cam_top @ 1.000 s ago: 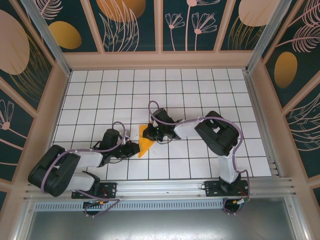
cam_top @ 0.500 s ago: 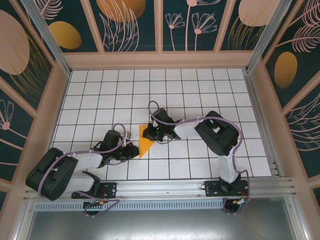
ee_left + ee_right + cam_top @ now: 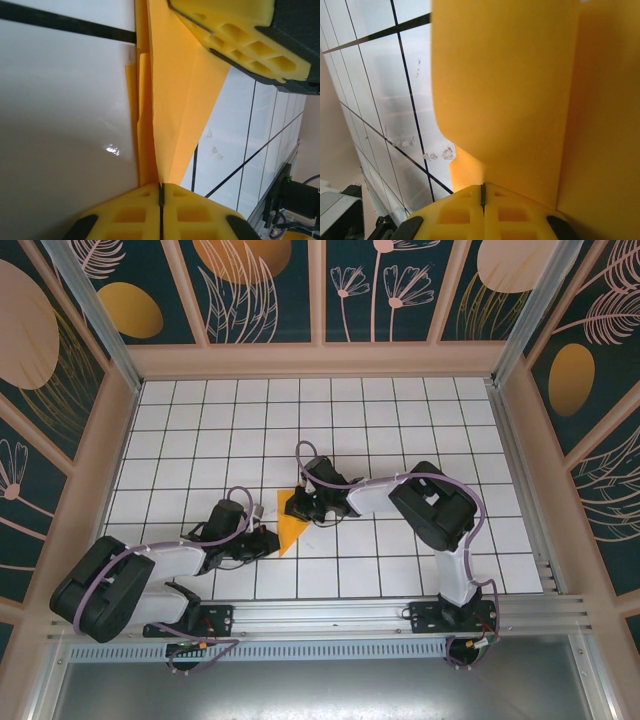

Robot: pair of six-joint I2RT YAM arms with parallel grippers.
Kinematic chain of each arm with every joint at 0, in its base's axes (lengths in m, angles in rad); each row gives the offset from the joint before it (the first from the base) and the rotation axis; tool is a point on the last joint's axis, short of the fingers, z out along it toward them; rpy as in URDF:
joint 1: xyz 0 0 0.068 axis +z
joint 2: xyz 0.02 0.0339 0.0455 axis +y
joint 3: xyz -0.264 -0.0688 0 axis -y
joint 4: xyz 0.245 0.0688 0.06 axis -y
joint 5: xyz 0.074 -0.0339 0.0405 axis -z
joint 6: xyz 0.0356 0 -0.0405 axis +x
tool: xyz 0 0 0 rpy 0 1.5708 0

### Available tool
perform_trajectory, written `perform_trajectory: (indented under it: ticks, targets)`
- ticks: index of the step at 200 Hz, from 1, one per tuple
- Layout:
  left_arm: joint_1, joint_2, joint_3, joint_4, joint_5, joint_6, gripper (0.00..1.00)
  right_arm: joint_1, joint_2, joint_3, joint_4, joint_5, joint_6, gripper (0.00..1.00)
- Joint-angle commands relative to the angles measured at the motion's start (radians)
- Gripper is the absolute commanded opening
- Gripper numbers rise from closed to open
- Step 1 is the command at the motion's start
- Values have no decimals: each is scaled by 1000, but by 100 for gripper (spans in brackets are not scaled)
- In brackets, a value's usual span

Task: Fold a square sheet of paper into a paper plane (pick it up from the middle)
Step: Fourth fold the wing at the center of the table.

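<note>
Grid table (image 3: 400, 420), patterned walls (image 3: 260, 300); paper (image 3: 290, 533) nipped by left pincer (image 3: 271, 539), right pincer (image 3: 299, 508).

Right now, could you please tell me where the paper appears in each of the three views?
Top external: paper left of centre, between the left claw and the right claw.
Left wrist: paper runs from top centre down into the left claw.
Right wrist: paper across centre and right, above the right claw.
Shared landmark: the black grid lines of the table.
</note>
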Motion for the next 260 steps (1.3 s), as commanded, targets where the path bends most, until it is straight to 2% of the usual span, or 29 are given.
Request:
perform_trajectory:
  ticks: [1,44,60,75,87,99,114,175,190,201,224,260]
  targets:
    - [-34,12,-27,-167,36,13,4,-5,90,-15,-134,105,-6,3]
    - [-45,-7,-29,-209,29,8,6,-4,93,-16,-141,113,-6,3]
    - [-49,-6,-15,-249,18,18,13,-4,96,-15,-142,113,-5,3]
    - [-50,-8,-15,-262,9,15,11,-4,101,-13,-144,113,-6,3]
    - [-54,-7,-16,-265,4,16,13,-3,103,-13,-143,113,-5,3]
    - [-59,-4,-17,-267,3,11,11,-2,106,-14,-145,113,-5,3]
    - [-62,0,-19,-267,1,12,2,-2,106,-15,-144,115,-3,3]
    - [-84,23,-23,-290,-7,10,0,-1,114,-7,-155,121,-7,3]
    - [-84,-11,-17,-326,-35,5,4,-1,118,-9,-158,127,-6,3]
    - [-84,-69,-8,-358,-57,-11,14,-2,122,-10,-157,126,-7,3]
    - [-84,-180,25,-422,-83,-37,19,1,124,-19,-154,124,-10,3]
    - [-84,-262,100,-513,-129,-32,18,1,126,-22,-158,124,-14,3]
